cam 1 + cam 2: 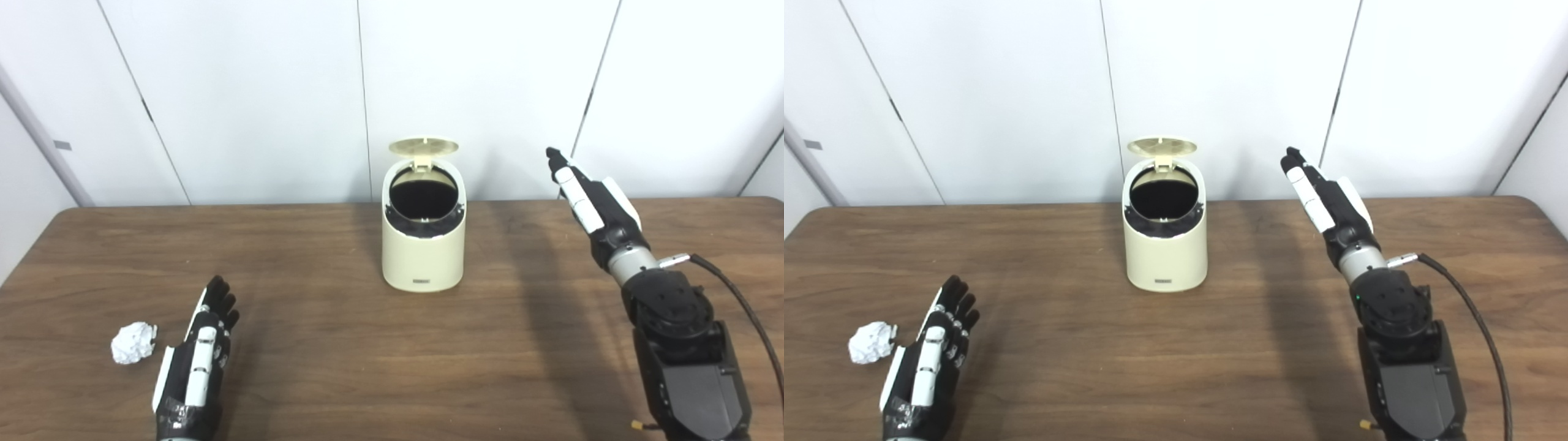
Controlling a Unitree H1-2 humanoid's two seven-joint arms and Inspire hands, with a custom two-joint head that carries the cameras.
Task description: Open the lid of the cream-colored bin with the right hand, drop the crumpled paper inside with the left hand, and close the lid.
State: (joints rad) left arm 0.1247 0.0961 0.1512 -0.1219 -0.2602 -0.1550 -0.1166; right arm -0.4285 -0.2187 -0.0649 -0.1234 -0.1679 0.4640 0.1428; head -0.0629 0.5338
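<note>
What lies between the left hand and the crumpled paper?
Only bare table, a narrow strip, separates the left hand from the crumpled paper; both eye views show it.

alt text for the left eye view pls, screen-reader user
A cream-colored bin stands mid-table with its lid flipped open. The left hand rests open beside a crumpled paper lying on the table; the right hand is raised, open, right of the bin.

left hand [199, 349] flat (open), right hand [591, 199] raised
</note>
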